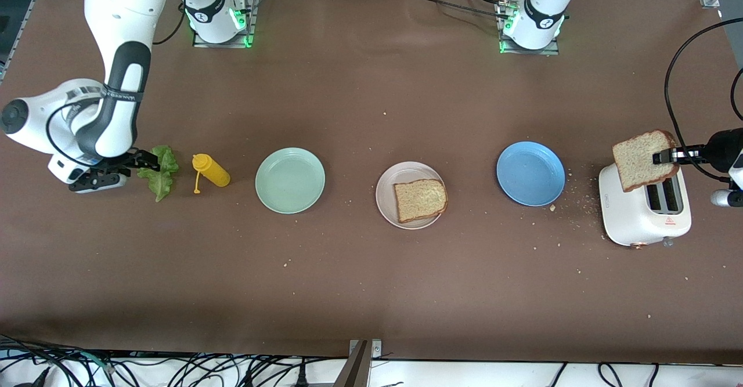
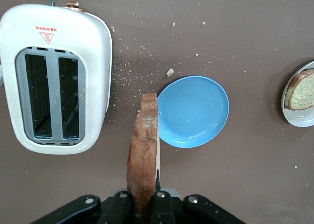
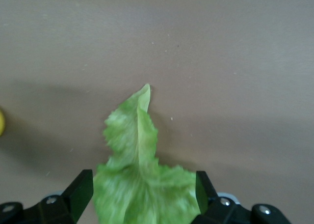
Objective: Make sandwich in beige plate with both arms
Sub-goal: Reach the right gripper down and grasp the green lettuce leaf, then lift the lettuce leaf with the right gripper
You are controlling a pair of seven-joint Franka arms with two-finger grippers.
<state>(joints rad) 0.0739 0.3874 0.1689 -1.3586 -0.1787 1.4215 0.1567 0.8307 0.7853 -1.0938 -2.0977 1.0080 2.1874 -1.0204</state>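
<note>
The beige plate (image 1: 386, 192) sits mid-table with one slice of brown toast (image 1: 421, 199) lying flat on it; both also show at the edge of the left wrist view, the plate (image 2: 294, 120) and the slice (image 2: 301, 90). My left gripper (image 1: 662, 156) is shut on a second toast slice (image 1: 641, 161), held on edge just above the white toaster (image 1: 644, 216). The left wrist view shows my left gripper (image 2: 144, 200) clamping that slice (image 2: 143, 155). My right gripper (image 1: 141, 161) is open, its fingers on either side of the green lettuce leaf (image 1: 162, 173). The right wrist view shows my right gripper (image 3: 144, 184) and the lettuce (image 3: 135, 135).
A yellow squeeze bottle (image 1: 212, 170) lies beside the lettuce. A mint-green plate (image 1: 290, 180) lies between the bottle and the beige plate. A blue plate (image 1: 530, 173) lies between the beige plate and the toaster (image 2: 54, 76), and shows in the left wrist view (image 2: 194, 111). Crumbs lie scattered around the toaster.
</note>
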